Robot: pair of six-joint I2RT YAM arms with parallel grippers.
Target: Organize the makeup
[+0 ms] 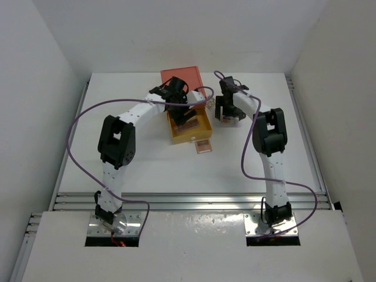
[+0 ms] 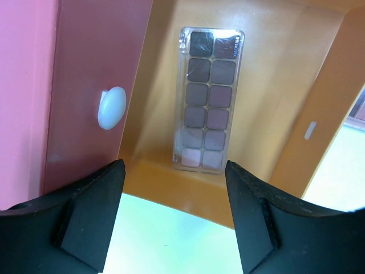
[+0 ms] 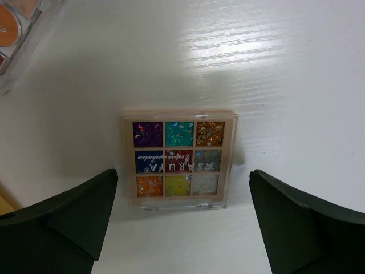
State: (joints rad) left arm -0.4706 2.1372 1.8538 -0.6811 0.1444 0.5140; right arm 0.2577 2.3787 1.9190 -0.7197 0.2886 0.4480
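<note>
Left arm: reaching forward and inward, elbow raised, wrist tipped down over the yellow drawer [image 1: 189, 128]. Left gripper [image 2: 174, 168]: spread apart, grasping nothing, hovering above the long palette [image 2: 208, 100]. Lying flat on the drawer floor, long axis running away from the fingers, dark shades far, pale shades near.

Right arm: bent inward, wrist aimed down. Right gripper [image 3: 182, 174]: released wide, empty, either side of the square glitter palette [image 3: 178, 160]. Flat on the white table [image 3: 285, 57], edges square to the jaws, lettering upside down.
</note>
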